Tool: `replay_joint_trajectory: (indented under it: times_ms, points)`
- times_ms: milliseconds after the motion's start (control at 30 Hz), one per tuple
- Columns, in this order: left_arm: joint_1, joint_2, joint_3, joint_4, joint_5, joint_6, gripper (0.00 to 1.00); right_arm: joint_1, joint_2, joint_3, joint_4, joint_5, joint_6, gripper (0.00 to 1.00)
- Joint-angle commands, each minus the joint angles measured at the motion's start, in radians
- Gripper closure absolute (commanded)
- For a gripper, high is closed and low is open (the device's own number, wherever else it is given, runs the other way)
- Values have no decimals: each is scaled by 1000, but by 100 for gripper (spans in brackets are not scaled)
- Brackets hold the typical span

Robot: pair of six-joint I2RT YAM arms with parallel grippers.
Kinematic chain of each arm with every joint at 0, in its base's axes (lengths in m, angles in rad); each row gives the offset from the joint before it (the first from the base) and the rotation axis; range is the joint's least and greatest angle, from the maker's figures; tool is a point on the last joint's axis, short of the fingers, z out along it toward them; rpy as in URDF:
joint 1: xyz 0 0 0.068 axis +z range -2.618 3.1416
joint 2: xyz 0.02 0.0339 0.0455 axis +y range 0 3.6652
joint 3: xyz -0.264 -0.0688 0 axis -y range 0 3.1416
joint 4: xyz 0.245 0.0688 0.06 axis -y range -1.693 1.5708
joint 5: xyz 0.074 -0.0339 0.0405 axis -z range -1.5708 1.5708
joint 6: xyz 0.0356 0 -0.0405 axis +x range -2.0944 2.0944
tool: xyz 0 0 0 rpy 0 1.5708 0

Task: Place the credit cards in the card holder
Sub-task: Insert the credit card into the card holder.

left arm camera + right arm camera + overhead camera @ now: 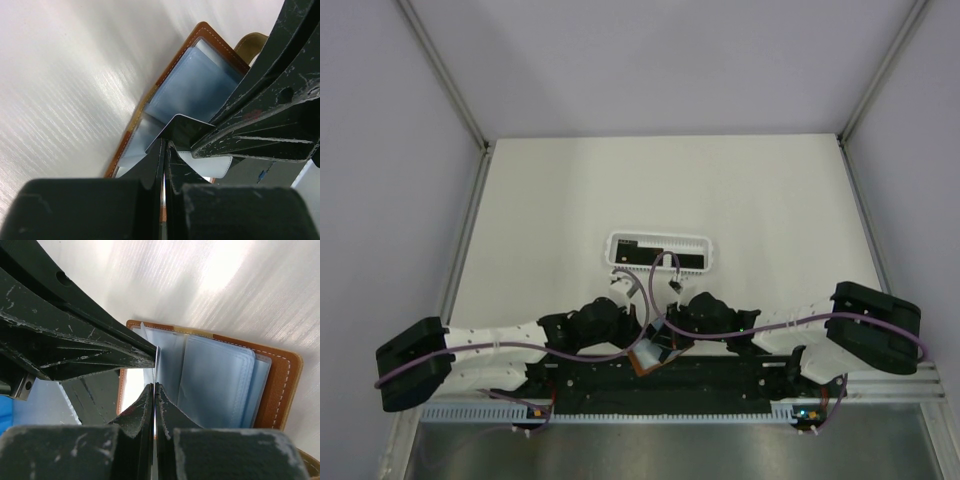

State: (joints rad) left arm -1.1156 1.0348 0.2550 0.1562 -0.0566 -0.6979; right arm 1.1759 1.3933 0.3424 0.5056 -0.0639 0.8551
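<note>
The overhead view shows the slotted white basket (660, 240) mid-worktop (740, 190), with black credit cards (688, 261) lying in it, and the card holder (648, 360) by the middle of the near edge. The wrist views show the holder open: tan stitched leather and glossy bluish sleeves. The left hand (163, 150) is pressed together on a sleeve edge. The right hand (154, 390) pinches a thin dark card (180, 129) at the pockets.
</note>
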Motion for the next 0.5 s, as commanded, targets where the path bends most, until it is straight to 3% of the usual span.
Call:
replay_joint_trajectory:
  times_ms: [0, 467]
  points:
    - [-6, -2, -26, 26, 21, -12, 100, 5, -48, 27, 68, 15, -10, 100]
    - [-6, -206, -56, -148, 0, -41, 100, 5, -88, 24, -27, 78, -13, 100]
